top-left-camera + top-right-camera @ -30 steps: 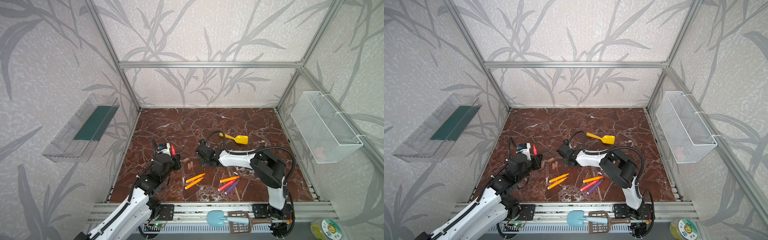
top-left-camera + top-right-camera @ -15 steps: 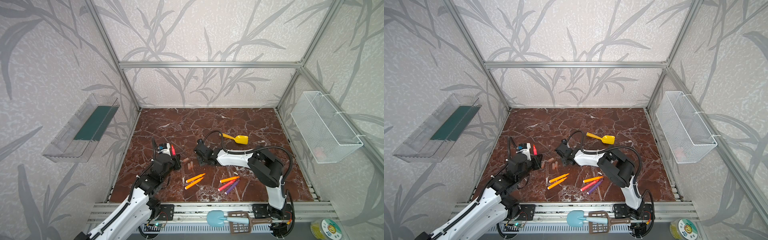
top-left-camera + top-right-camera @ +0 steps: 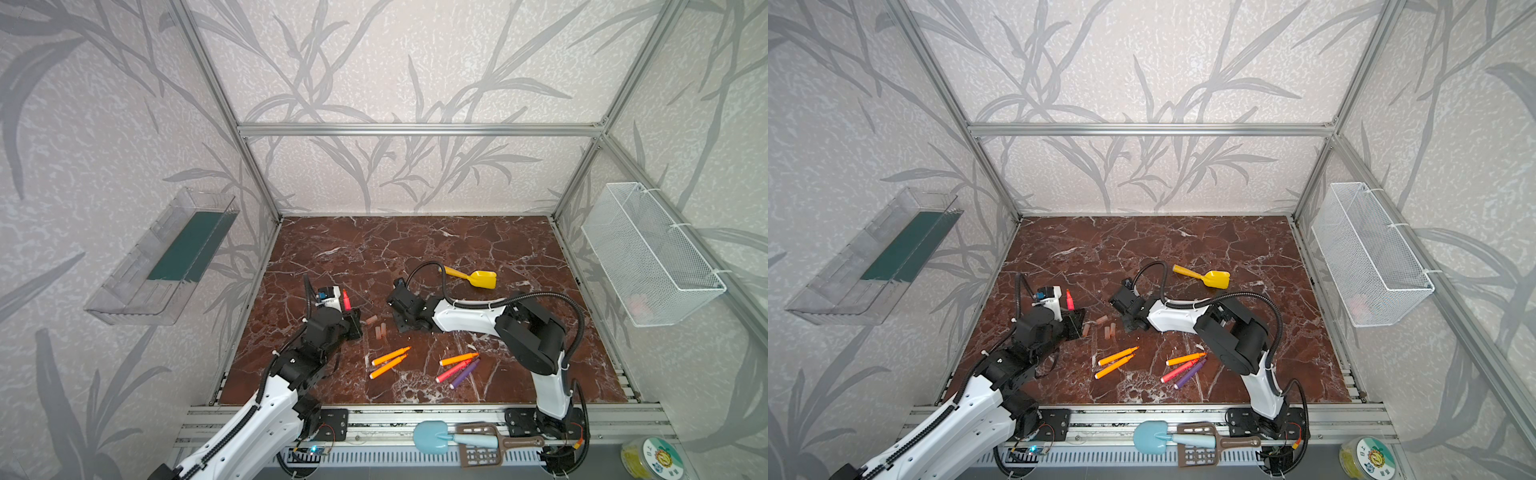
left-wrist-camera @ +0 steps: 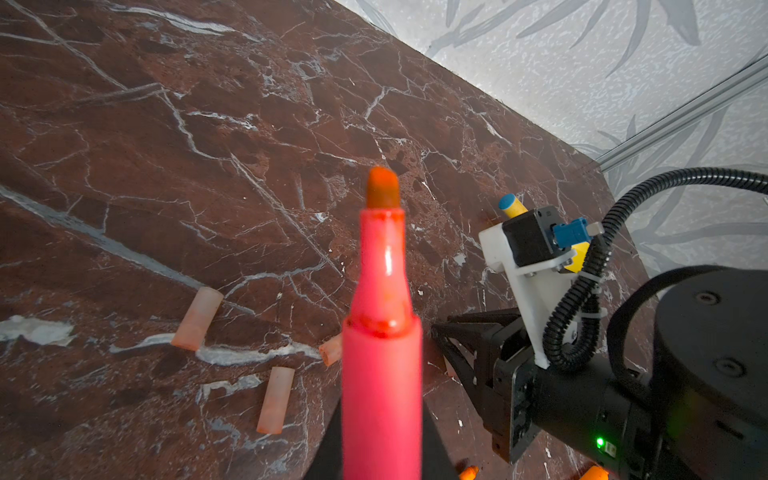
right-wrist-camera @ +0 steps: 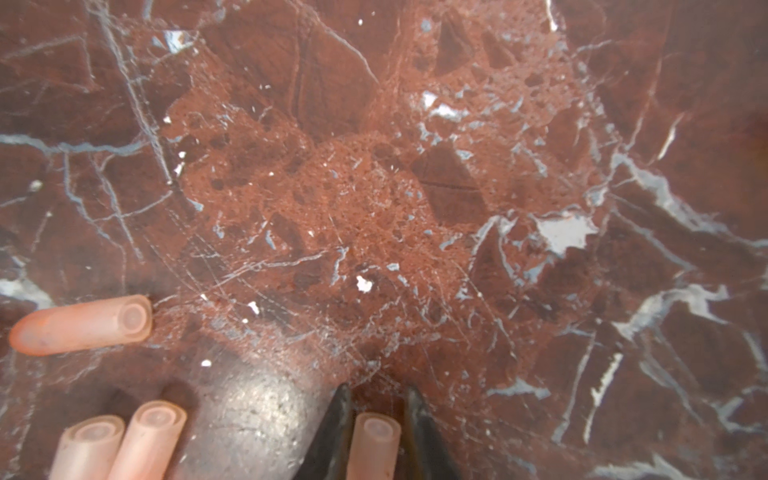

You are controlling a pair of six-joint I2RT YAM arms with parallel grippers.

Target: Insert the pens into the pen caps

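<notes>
Because the left claw [image 4: 380, 440] is clenched on a red-pink marker pen [image 4: 381, 353] with its tip up and clear, the nib seems offered for capping. The right claw [image 5: 376, 399] straddles one stubby translucent pinkish cap [image 5: 374, 444] lying on the red marble worktop [image 5: 415, 166]. Its fingers [image 5: 338, 424] stand close on either side, but I cannot tell whether they pinch it. Three spare caps [image 5: 83, 324] lie near; five loose pens [image 3: 390, 357] wait towards the front.

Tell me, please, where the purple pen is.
In both top views the purple pen lies right of centre near the front edge, alongside the red-pink pen.
</notes>
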